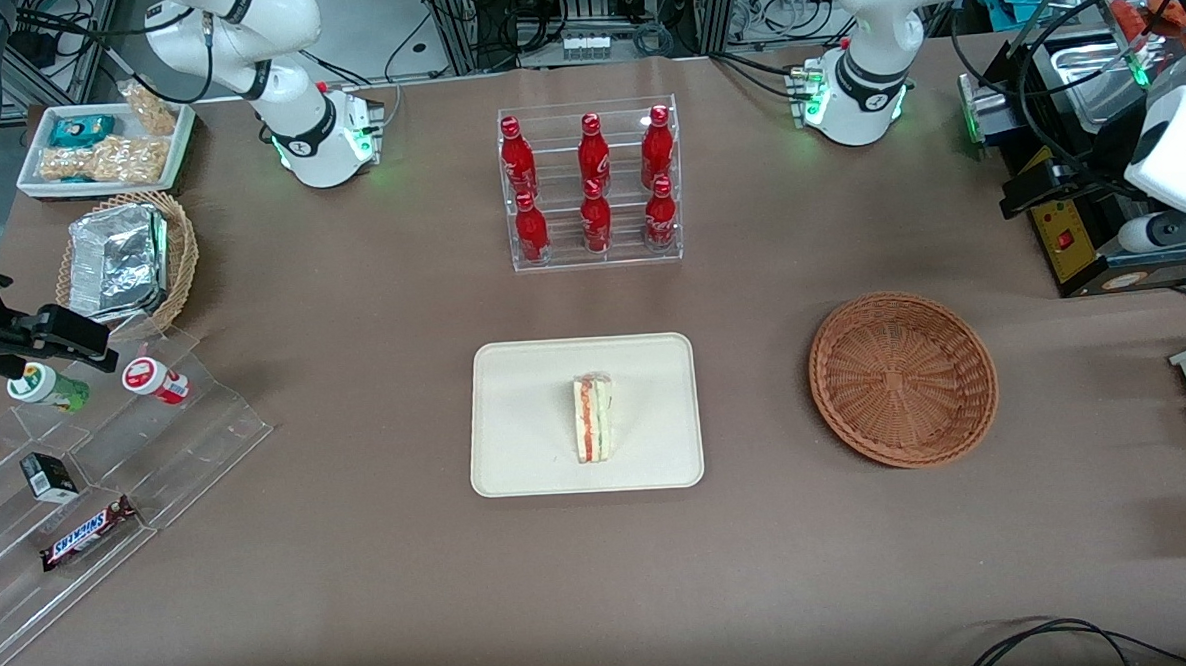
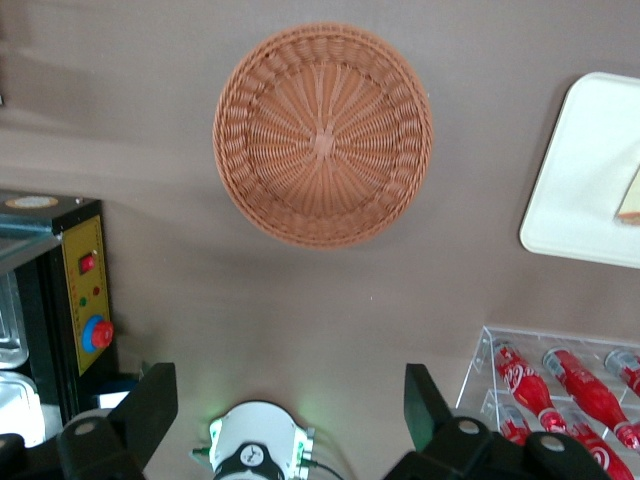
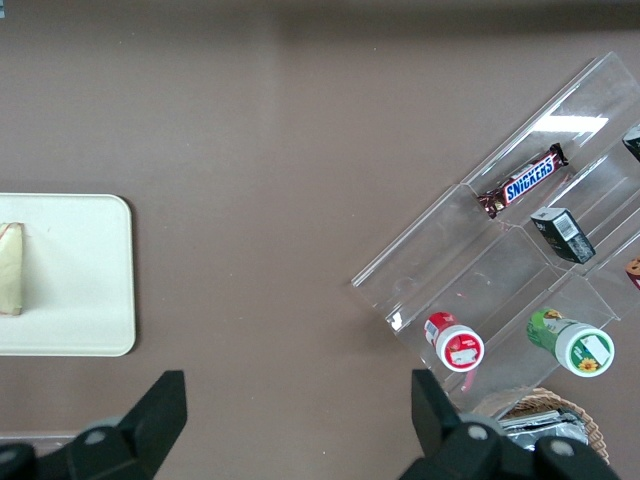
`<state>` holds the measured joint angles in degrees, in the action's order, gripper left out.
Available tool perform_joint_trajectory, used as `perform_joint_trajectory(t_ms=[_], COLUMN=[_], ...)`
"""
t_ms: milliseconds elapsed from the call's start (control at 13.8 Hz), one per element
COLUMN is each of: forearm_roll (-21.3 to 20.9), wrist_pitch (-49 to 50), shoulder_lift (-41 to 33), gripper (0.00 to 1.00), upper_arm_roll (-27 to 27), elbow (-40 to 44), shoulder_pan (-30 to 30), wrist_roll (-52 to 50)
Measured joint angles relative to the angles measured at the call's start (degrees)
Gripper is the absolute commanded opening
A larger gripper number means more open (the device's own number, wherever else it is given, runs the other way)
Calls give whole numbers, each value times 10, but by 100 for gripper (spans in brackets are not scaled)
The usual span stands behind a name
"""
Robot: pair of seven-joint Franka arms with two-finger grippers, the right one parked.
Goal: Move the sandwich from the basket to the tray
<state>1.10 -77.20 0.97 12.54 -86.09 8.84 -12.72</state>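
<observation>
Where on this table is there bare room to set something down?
Bare cloth lies between tray and basket, and nearer the camera than both. The basket is empty; the sandwich sits mid-tray. Acrylic steps crowd the parked arm's end. The open claw hangs high above the basket.

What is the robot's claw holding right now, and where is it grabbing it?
Nothing. The gripper is open and empty, up above the table near the basket, which is empty too. The sandwich lies on the tray untouched.

Wedge sandwich [image 1: 593, 418] lies on its side at the cream tray's [image 1: 518, 456] centre; round reddish-brown basket [image 1: 902, 379] sits beside the tray.
</observation>
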Motion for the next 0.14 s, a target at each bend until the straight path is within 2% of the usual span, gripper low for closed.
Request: perform_joint_trajectory(t_ms=[145], forearm_roll=[-7], wrist_pitch=[-12], shoulder_lift=[2], gripper=[100], upper_arm_roll=[2], elbow=[0], shoulder_pan=[-1], wrist_roll=[1])
